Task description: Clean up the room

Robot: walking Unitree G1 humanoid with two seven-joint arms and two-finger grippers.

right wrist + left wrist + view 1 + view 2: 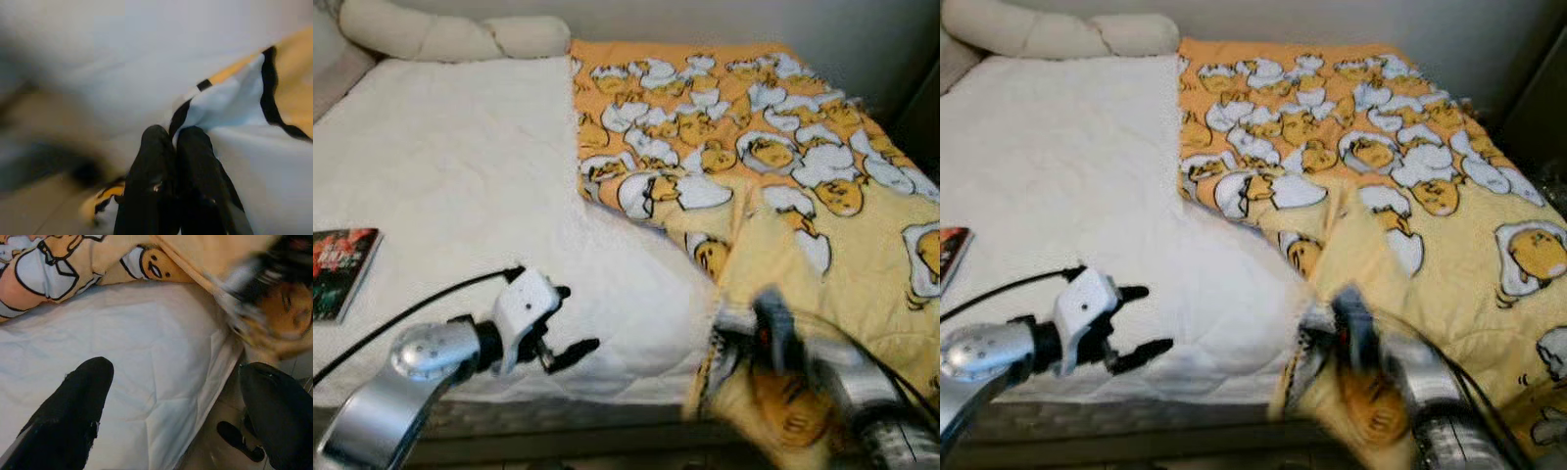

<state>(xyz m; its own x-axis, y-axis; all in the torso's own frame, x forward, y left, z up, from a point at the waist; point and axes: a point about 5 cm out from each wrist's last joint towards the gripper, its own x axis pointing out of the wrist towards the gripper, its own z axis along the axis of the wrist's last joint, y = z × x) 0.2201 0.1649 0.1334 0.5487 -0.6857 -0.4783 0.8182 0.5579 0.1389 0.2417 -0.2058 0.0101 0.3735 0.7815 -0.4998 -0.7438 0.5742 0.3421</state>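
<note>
At bed's (460, 166) front edge: R gripper (175, 139) is clamping blanket (822, 196) hem.
L gripper (570, 323) is hovering w/ fingers apart over the sheet; book (340, 269) is lying by left edge.

Blanket (754, 147) covers the bed's (460, 176) right side; book (340, 269) lies left.

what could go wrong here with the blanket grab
The right gripper pinches only the yellow blanket's very edge, so a pull might slip it free. The book lies on the white bedding; dragging the blanket across could knock it. The left gripper hovers open nearby and might snag fabric.
</note>
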